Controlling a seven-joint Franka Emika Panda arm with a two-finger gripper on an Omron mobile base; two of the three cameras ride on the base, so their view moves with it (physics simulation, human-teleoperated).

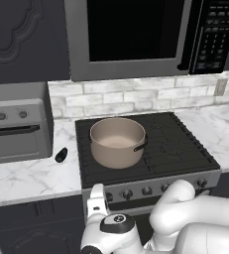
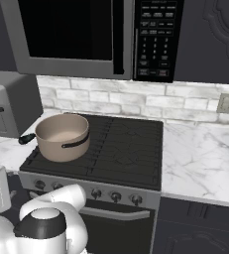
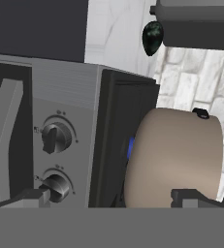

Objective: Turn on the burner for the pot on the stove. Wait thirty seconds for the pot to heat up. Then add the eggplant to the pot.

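Gripper [image 3: 111, 196] spread wide, empty, backed off stove [image 3: 60, 121] knobs; blue flame under pot [image 3: 174, 157], eggplant [image 3: 152, 38] beyond, waiting.

Your arm was folded low, its white links bunched close together. The pincer [image 3: 113, 196] was rolled sideways. Its two tips stood wide apart, gripping nothing.

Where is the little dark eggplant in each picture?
Left base view: the eggplant lies on the marble counter, left of the stove.
Right base view: it peeks out behind the pot's left side.
Hand view: near the top.
Shared landmark: the pot.
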